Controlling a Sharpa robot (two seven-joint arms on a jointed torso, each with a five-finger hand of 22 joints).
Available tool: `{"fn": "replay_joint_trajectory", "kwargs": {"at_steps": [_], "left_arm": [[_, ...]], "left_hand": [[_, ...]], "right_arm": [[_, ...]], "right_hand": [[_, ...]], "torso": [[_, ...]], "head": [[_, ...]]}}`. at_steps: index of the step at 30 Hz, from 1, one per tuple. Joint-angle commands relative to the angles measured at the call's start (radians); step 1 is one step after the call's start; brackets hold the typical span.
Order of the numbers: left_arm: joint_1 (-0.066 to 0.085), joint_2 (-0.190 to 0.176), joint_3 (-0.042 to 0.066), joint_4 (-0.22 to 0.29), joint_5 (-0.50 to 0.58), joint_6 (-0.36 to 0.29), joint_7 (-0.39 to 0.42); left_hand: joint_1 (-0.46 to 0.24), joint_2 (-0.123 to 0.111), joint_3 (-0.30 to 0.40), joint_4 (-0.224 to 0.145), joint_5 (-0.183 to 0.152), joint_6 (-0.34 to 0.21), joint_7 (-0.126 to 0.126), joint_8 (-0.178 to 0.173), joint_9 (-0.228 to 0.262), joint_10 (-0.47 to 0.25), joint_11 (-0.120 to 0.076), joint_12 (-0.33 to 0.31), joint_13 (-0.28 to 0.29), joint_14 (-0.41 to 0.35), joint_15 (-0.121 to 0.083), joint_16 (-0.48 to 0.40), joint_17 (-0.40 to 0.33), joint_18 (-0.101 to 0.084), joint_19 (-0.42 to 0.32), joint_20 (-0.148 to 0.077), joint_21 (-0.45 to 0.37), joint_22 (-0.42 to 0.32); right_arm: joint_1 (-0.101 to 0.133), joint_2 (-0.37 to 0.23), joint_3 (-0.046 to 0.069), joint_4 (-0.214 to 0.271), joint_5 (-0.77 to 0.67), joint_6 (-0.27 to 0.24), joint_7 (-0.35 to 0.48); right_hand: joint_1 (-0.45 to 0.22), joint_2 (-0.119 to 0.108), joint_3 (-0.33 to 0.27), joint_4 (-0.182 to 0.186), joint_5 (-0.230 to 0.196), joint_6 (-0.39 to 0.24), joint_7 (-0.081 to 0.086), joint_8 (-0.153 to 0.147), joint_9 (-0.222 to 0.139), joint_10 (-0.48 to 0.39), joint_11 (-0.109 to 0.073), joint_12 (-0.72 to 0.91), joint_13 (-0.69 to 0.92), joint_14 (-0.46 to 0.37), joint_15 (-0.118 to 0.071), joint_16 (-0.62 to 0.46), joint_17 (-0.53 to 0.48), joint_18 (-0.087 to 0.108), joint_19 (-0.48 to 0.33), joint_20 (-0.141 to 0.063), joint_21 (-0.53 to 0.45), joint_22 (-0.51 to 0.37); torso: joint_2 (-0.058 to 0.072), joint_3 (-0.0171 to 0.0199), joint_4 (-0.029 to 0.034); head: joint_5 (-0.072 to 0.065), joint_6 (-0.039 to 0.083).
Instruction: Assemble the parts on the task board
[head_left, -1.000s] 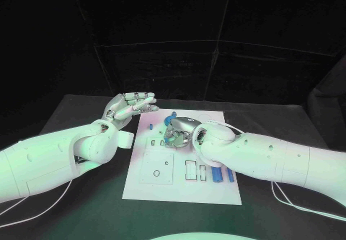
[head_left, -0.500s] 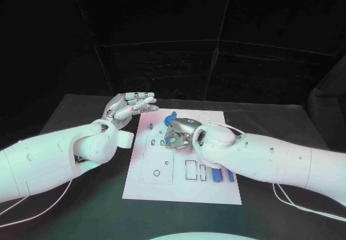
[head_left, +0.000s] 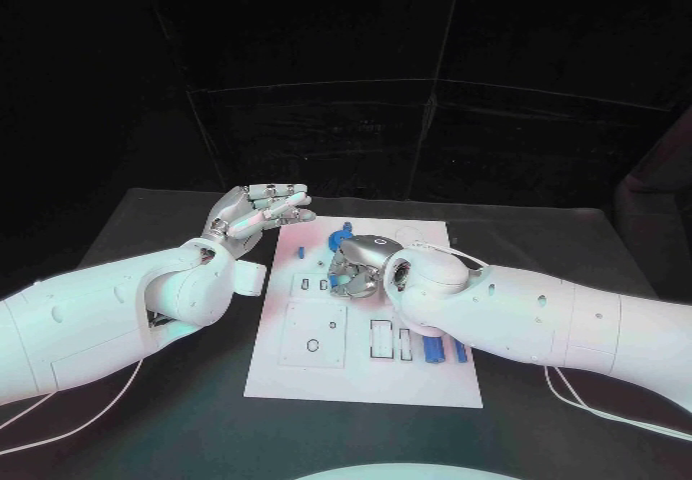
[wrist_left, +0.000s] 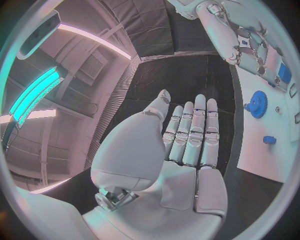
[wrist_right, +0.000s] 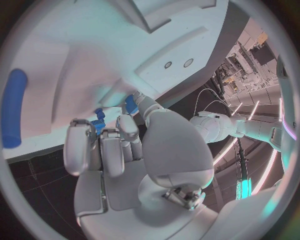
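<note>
Two hands over the counter. Left hand hovers released, fingers straight, upper left of the task board, holding nothing. Right hand is curled, knuckles down, at board centre; I cannot tell whether it grips a part. Blue gear sits just above it, blue pins lower right. I'd ease down slowly, keeping fingertips square over the slot. Contact point hidden under the palm.

The task board looks like smooth matt white plastic. The blue gear and blue pegs read as matt moulded plastic. Both arms wear glossy white shells; the left hand and right hand show satin silver metal. The table is dull black.
</note>
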Motion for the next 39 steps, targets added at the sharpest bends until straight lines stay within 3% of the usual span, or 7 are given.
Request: {"fn": "replay_joint_trajectory", "kwargs": {"at_steps": [1, 12, 17, 23, 28, 34, 39], "left_arm": [[0.001, 0.0, 0.001, 0.0, 0.001, 0.012, 0.003], [0.001, 0.0, 0.001, 0.0, 0.001, 0.013, 0.001], [0.001, 0.0, 0.001, -0.003, -0.001, 0.009, -0.007], [0.002, -0.008, 0.001, -0.009, -0.074, 0.006, -0.071], [0.021, -0.015, 0.001, -0.03, -0.236, 0.029, -0.243], [0.064, -0.01, 0.001, -0.057, -0.5, 0.124, -0.574], [0.101, 0.018, 0.001, -0.072, -0.715, 0.247, -0.808]], "left_hand": [[-0.002, 0.011, 0.001, -0.004, -0.001, 0.007, 0.002, -0.006, -0.001, 0.007, 0.001, -0.006, -0.001, 0.007, 0.001, -0.004, 0.002, 0.008, 0.007, 0.0, -0.007, -0.001], [-0.002, 0.011, 0.001, -0.004, -0.001, 0.007, 0.002, -0.006, -0.001, 0.007, 0.001, -0.006, -0.001, 0.007, 0.001, -0.004, 0.002, 0.008, 0.007, 0.0, -0.007, -0.001], [-0.003, 0.011, 0.001, -0.006, -0.001, 0.008, 0.001, -0.007, -0.001, 0.009, 0.0, -0.007, -0.001, 0.014, -0.001, -0.003, 0.003, 0.008, 0.011, -0.001, -0.006, -0.001], [-0.034, 0.012, -0.009, -0.002, 0.0, 0.045, -0.019, -0.001, 0.003, 0.094, -0.034, 0.013, 0.008, 0.182, -0.052, 0.073, 0.056, 0.011, 0.137, -0.049, 0.052, 0.021], [-0.111, 0.017, -0.039, 0.05, -0.001, 0.117, -0.066, 0.022, 0.012, 0.241, -0.095, 0.06, 0.036, 0.399, -0.12, 0.242, 0.18, 0.009, 0.323, -0.124, 0.159, 0.067], [-0.156, 0.007, -0.078, 0.081, 0.018, 0.13, -0.112, 0.051, 0.03, 0.379, -0.129, 0.236, 0.172, 0.444, -0.173, 1.057, 0.993, 0.0, 0.474, -0.18, 0.302, 0.145], [-0.247, 0.035, -0.136, 0.162, 0.006, 0.136, -0.123, 0.126, 0.073, 0.349, -0.154, 0.502, 0.413, 0.46, -0.185, 1.296, 1.282, -0.002, 0.483, -0.196, 0.393, 0.208]], "right_arm": [[-0.003, -0.001, -0.003, -0.001, -0.01, 0.014, -0.02], [-0.003, 0.0, -0.003, 0.003, -0.01, -0.045, -0.015], [-0.005, -0.014, -0.003, 0.022, -0.006, -0.18, 0.026], [-0.005, -0.081, -0.002, 0.082, 0.079, -0.256, 0.161], [0.025, -0.183, -0.001, 0.135, 0.303, -0.189, 0.321], [0.09, -0.301, 0.0, 0.161, 0.518, -0.113, 0.386], [0.125, -0.366, 0.0, 0.163, 0.579, -0.098, 0.389]], "right_hand": [[-0.01, -0.008, -0.013, 0.003, 0.004, -0.007, 0.0, -0.006, -0.001, -0.009, 0.002, -0.007, -0.004, 0.083, 0.009, -0.004, 0.173, -0.015, -0.001, 0.01, -0.006, -0.002], [-0.065, -0.043, -0.102, 0.057, 0.0, -0.057, 0.009, -0.019, -0.004, -0.028, 0.01, -0.02, -0.028, 0.082, 0.015, -0.007, 0.17, -0.014, -0.003, 0.015, -0.009, -0.006], [-0.044, -0.038, -0.149, 0.08, 0.01, -0.093, 0.018, -0.016, -0.002, -0.025, 0.019, -0.007, -0.024, 0.083, 0.023, -0.007, 0.171, -0.014, -0.002, 0.023, -0.008, -0.003], [-0.021, -0.032, -0.171, 0.089, 0.026, -0.086, 0.016, -0.008, 0.001, -0.011, 0.017, 0.016, -0.009, 0.082, 0.023, -0.008, 0.169, -0.015, -0.001, 0.024, -0.007, -0.001], [0.012, -0.015, -0.176, 0.083, 0.031, -0.074, 0.013, 0.001, 0.003, -0.018, 0.015, 0.011, -0.016, 0.077, 0.021, -0.02, 0.148, -0.009, -0.015, 0.023, -0.019, -0.027], [0.044, 0.001, -0.18, 0.07, 0.045, -0.058, 0.008, 0.014, 0.005, -0.026, 0.01, 0.002, -0.027, 0.07, 0.016, -0.034, 0.125, -0.002, -0.034, 0.02, -0.038, -0.066], [0.048, 0.01, -0.184, 0.07, 0.055, -0.05, 0.005, 0.022, 0.006, -0.022, 0.007, 0.006, -0.026, 0.07, 0.014, -0.036, 0.124, -0.002, -0.034, 0.017, -0.04, -0.066]], "torso": [[0.0, -0.0001, -0.0002], [0.0, 0.0003, -0.0008], [0.0, 0.0012, -0.0011], [-0.003, 0.0012, -0.0015], [-0.016, 0.004, -0.0035], [-0.034, 0.0097, -0.0094], [-0.045, 0.0152, -0.0135]], "head": [[-0.001, 0.001], [-0.002, 0.001], [-0.003, 0.001], [-0.002, 0.006], [0.004, 0.004], [0.013, 0.0], [0.02, -0.005]]}}
